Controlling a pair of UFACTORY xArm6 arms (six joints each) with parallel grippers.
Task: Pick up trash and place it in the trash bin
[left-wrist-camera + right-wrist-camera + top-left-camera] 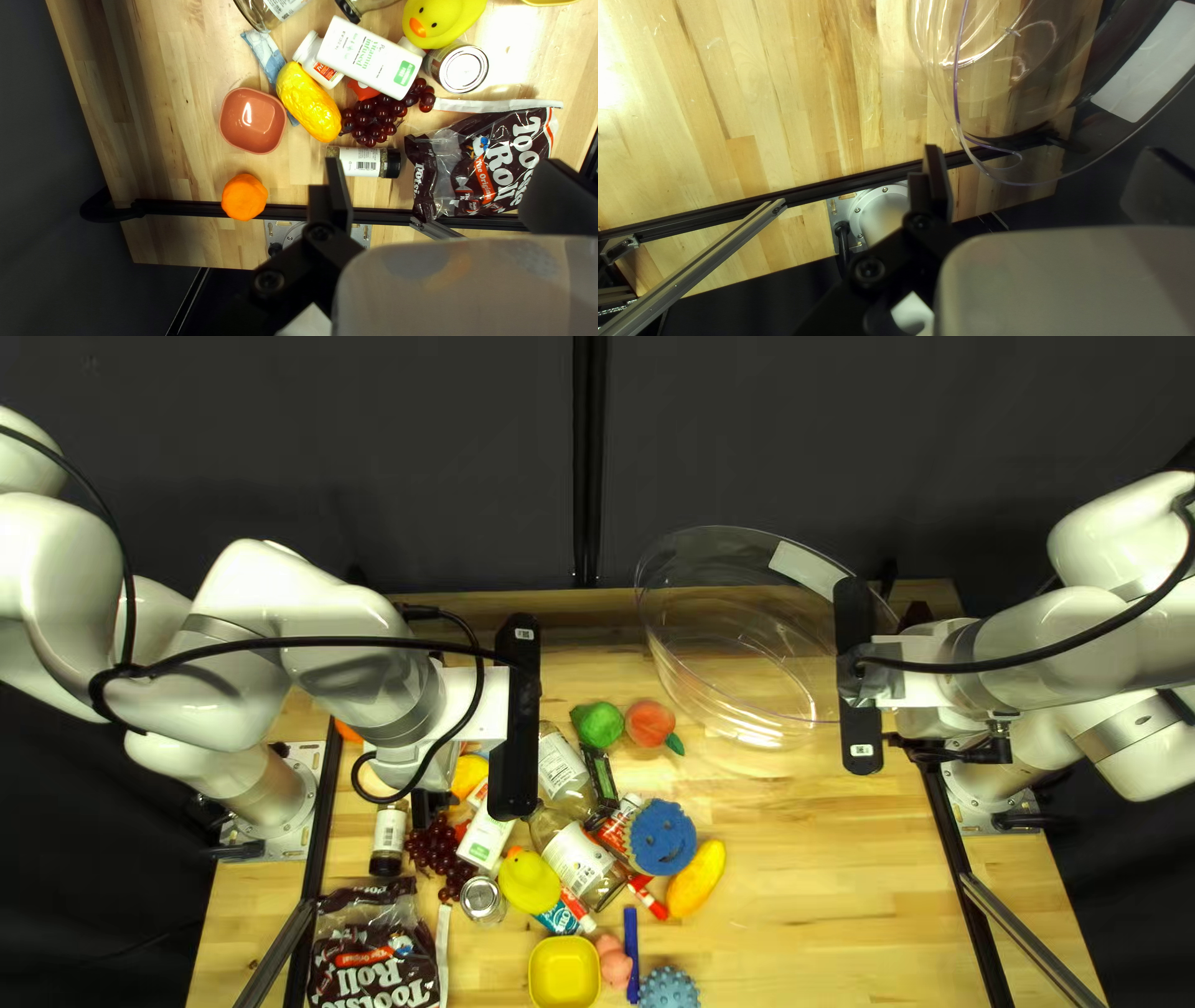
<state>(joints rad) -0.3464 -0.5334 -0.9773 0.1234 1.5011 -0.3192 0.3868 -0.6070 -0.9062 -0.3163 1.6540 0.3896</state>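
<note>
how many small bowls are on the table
2: the yellow bowl, on the near side of the duck, and the pink bowl, beside the orange lump in the left wrist view. Others may be hidden.

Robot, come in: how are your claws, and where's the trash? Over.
Left gripper, right gripper both open, empty. Candy bag on table, outside clear bin. Spice bottle beside bag, might crowd a grasp.
</note>
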